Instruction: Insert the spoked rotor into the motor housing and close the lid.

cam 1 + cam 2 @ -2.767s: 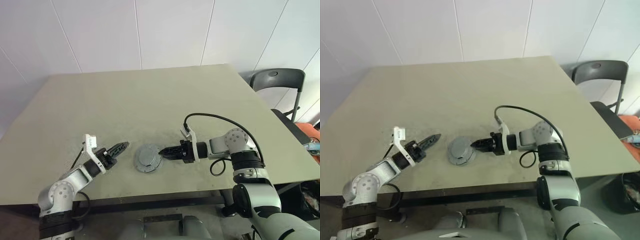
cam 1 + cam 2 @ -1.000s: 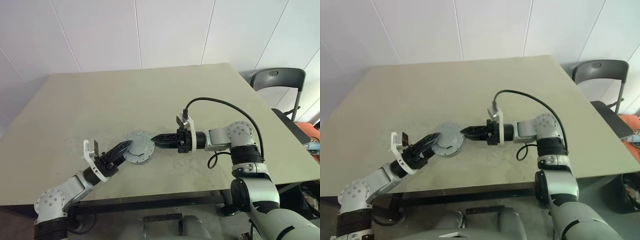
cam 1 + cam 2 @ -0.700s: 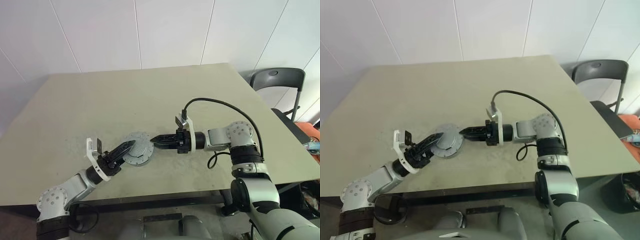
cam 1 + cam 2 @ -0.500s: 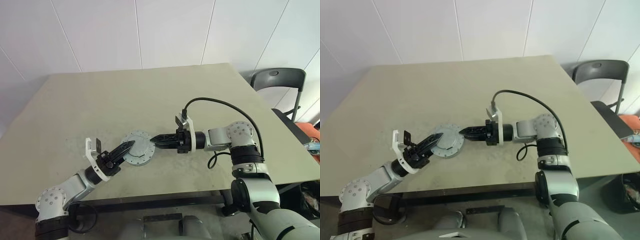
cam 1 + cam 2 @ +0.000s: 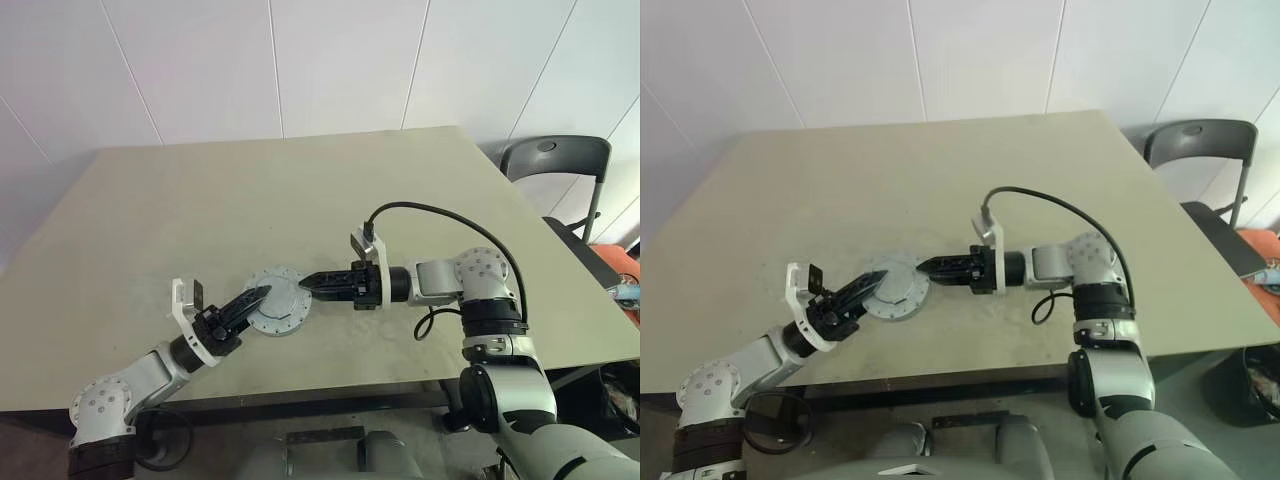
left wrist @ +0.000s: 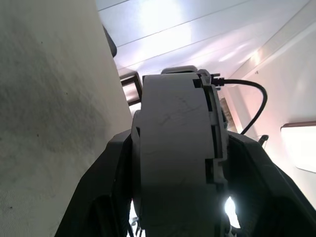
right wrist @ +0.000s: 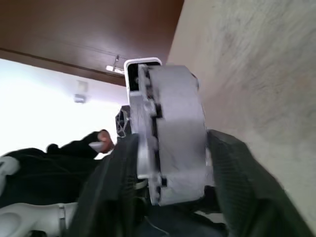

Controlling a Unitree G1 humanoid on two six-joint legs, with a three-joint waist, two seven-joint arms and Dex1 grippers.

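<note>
Beige table (image 5: 330,190), faint dark smudges near front edge

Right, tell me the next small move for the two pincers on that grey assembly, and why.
Probably let go with the right pincer, while the left one keeps hold and carries it off to the left to set down. The grey round assembly is straddled on opposite sides by the left pincer and the right pincer; both wrist views show its edge between the fingers, with the lid seemingly already on, so setting it down looks like what remains.
</note>
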